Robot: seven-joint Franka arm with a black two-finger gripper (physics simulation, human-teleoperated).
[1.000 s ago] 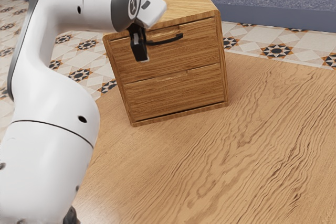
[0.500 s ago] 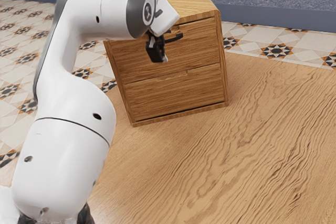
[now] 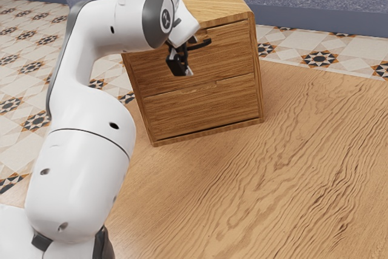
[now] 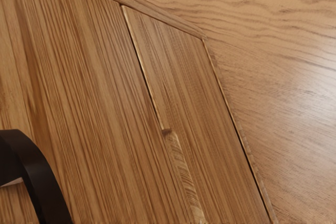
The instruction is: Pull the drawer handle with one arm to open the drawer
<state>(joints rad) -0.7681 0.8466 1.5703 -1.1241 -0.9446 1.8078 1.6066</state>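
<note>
Gripper [image 3: 177, 65] sits at the nine-o'clock end of the black handle [image 3: 203, 43] on the top drawer [image 3: 227, 53]. The bar's long axis runs toward two o'clock. Clamped or spread, I cannot tell. The drawer looks unopened.

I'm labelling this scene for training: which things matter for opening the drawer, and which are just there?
For the job: tool, black handle, upper drawer.
Just there: lower drawer, tiled floor, wooden floor.
</note>
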